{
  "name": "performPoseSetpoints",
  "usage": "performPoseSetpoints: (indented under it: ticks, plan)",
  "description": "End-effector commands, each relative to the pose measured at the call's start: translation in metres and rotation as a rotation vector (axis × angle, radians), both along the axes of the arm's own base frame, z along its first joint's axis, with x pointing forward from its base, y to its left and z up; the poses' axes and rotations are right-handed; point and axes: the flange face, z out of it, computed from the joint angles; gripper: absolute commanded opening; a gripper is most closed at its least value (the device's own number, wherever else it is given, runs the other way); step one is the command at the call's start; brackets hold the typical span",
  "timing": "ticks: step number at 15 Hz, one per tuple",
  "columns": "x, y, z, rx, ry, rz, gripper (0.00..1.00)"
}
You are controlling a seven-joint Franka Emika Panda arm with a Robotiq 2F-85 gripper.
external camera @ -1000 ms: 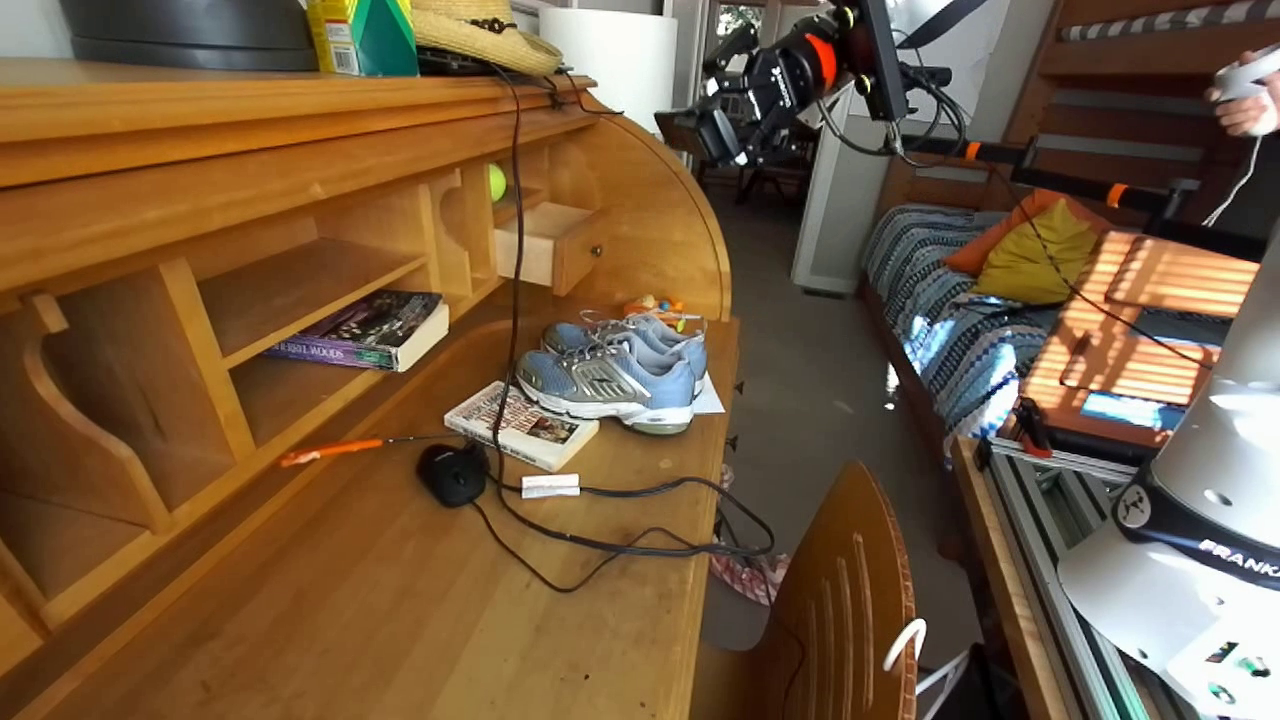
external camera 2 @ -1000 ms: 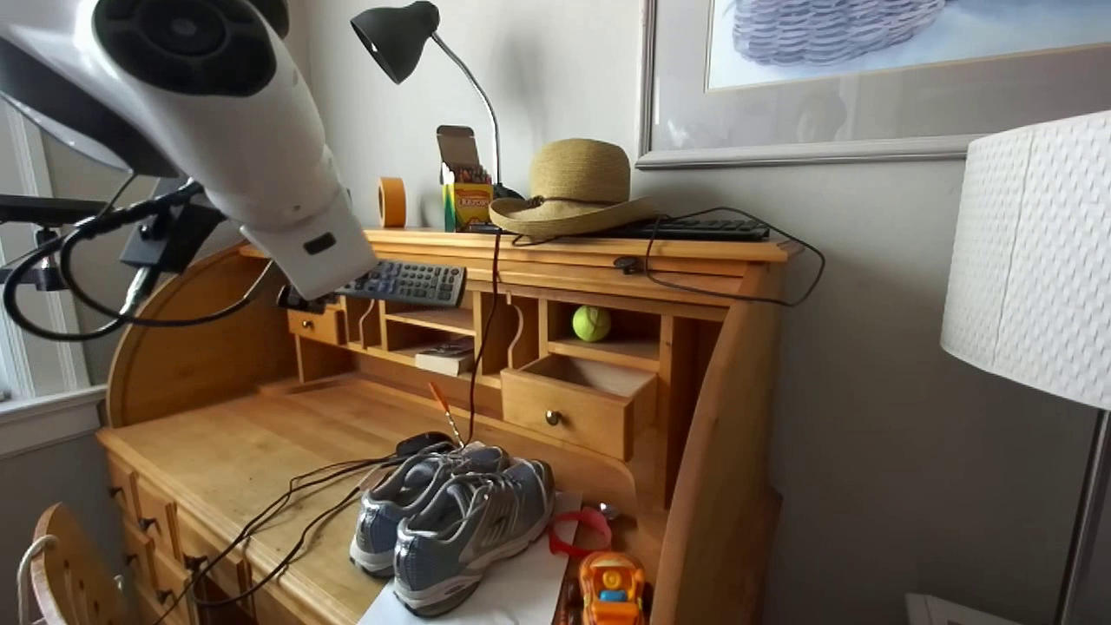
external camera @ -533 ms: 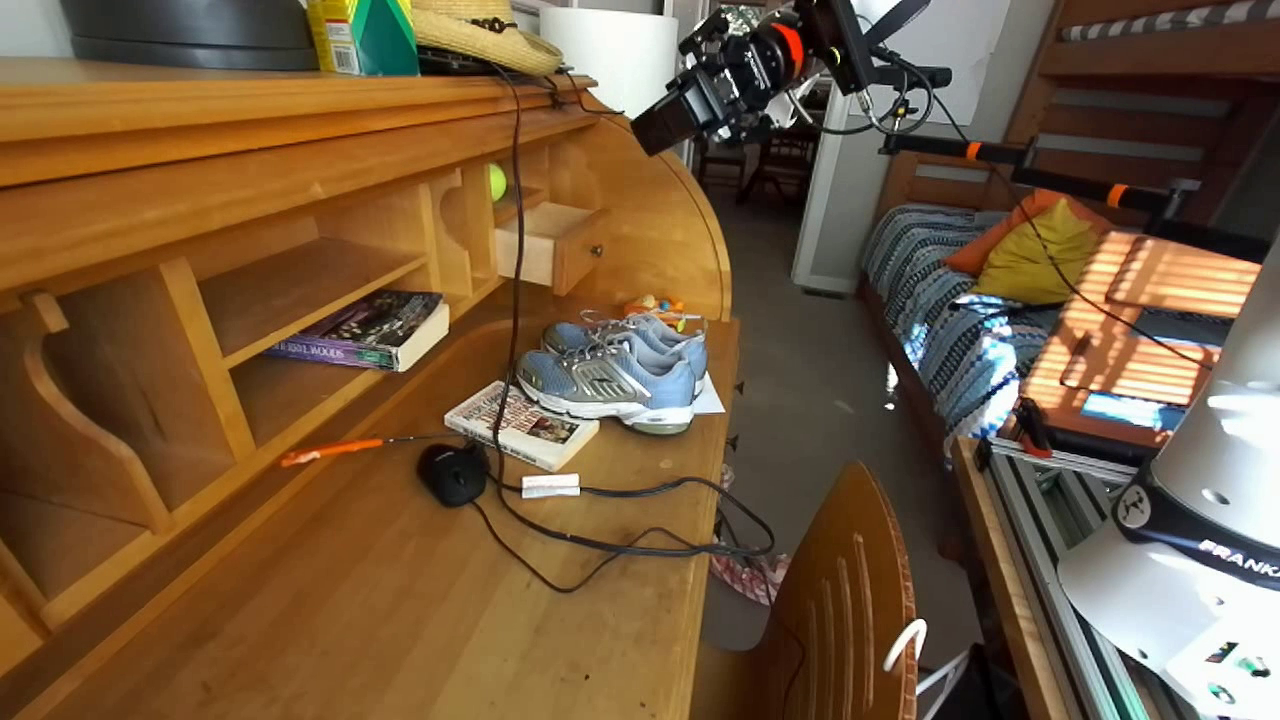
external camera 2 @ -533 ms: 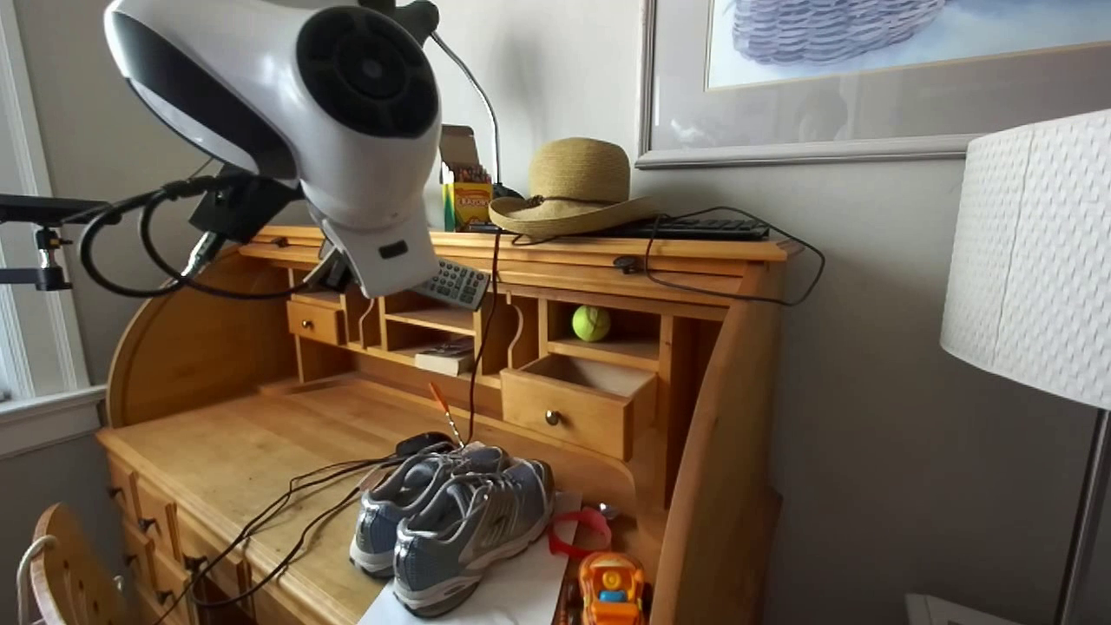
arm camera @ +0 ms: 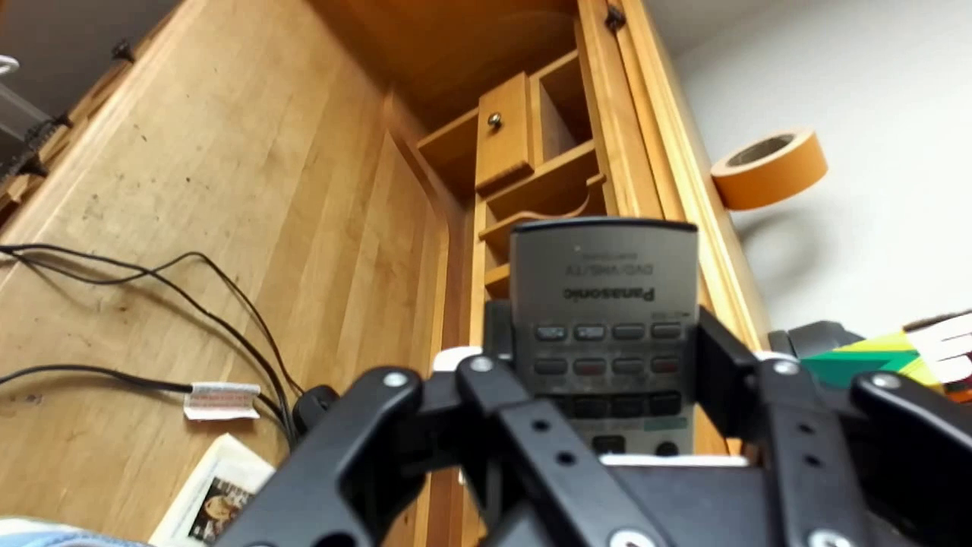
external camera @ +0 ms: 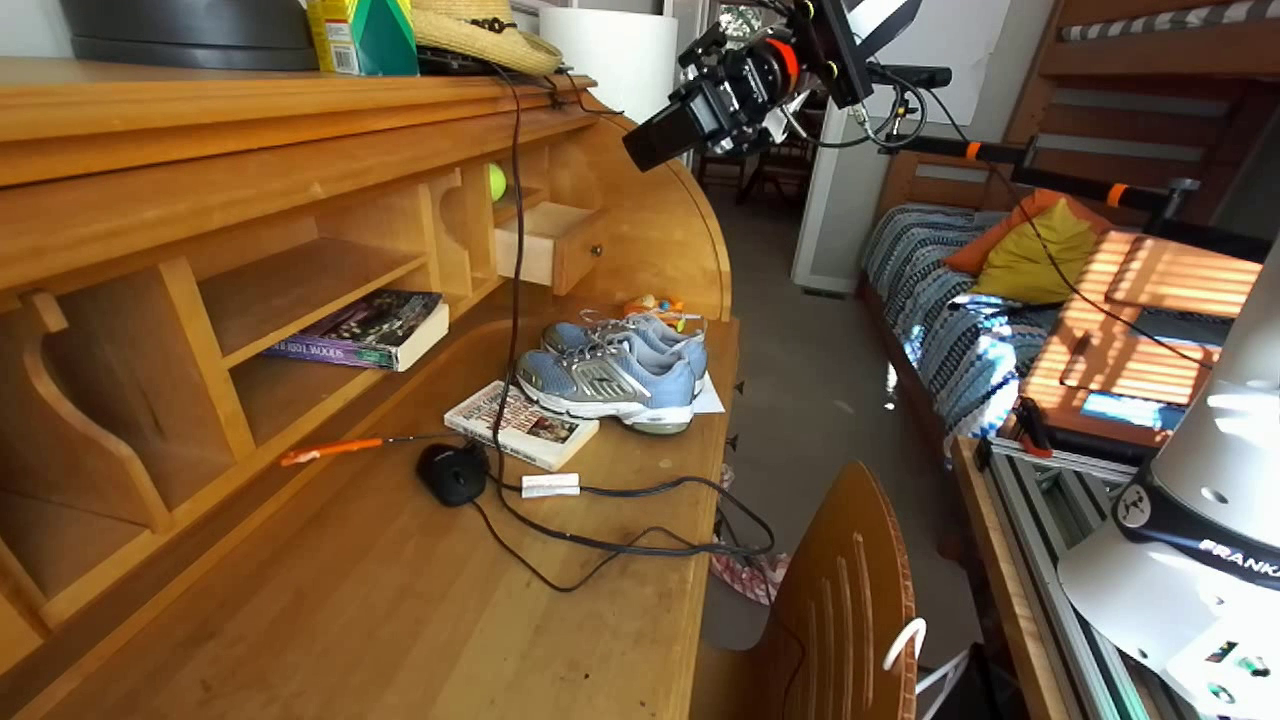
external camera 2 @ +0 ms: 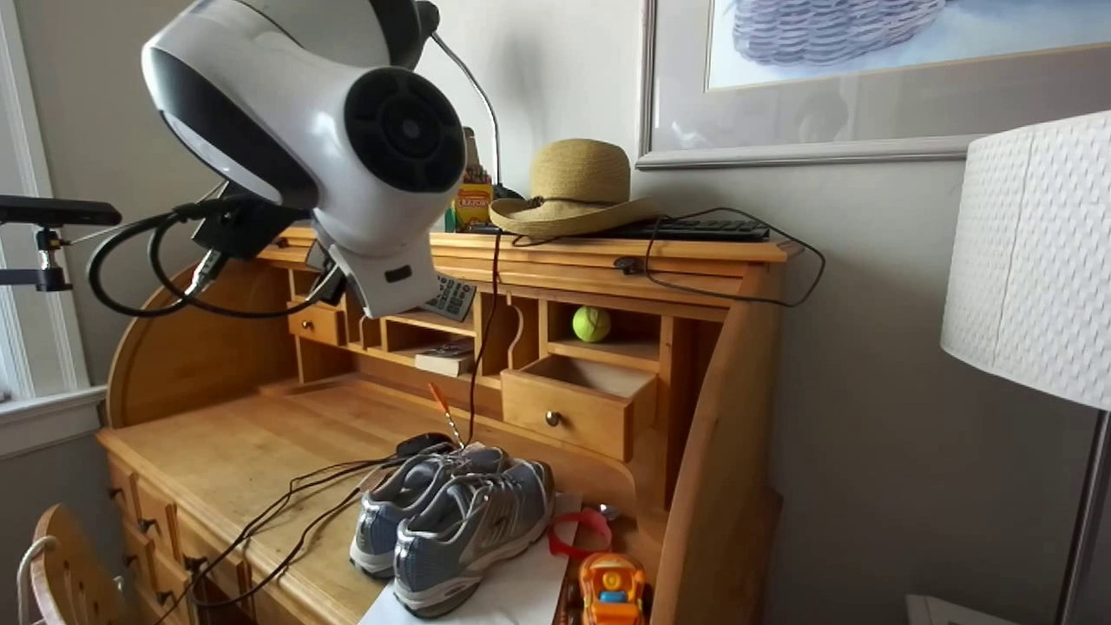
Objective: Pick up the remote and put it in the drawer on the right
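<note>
The dark grey remote (arm camera: 605, 296), with rows of small buttons, is clamped between the pads of my gripper (arm camera: 600, 346), one pad against each long edge. High above the desk, that gripper (external camera: 705, 115) shows in an exterior view with the remote (external camera: 662, 138) pointing out and slightly down from it. In an exterior view only one end of the remote (external camera 2: 453, 297) shows; the arm hides the rest and the fingers. The drawer on the right (external camera 2: 564, 412) is pulled out, lower than the remote, and looks empty inside. It also shows as the drawer (external camera: 580, 252) in an exterior view.
A tennis ball (external camera 2: 591, 323) sits in the cubby above the drawer. A hanging cord (external camera 2: 493, 347) runs down beside it. Shoes (external camera 2: 473, 529) and an orange toy car (external camera 2: 613, 586) stand below. The hat (external camera 2: 577, 187) and crayon box (external camera 2: 473, 204) are on top.
Still holding the remote, the arm has moved toward the desk and turned its wrist, mostly in the earlier half second. A hand with a controller has left an exterior view.
</note>
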Motion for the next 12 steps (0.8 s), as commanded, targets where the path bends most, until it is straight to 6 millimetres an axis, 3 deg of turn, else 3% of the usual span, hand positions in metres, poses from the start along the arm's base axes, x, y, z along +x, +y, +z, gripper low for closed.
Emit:
performPoseSetpoints:
  ticks: [1, 6, 12]
  plan:
    - [0.005, -0.025, -0.009, 0.143, -0.026, 0.072, 0.31]
    - [0.020, -0.067, -0.020, 0.239, 0.010, 0.039, 0.31]
    - [0.063, -0.087, 0.000, 0.099, 0.178, -0.128, 0.31]
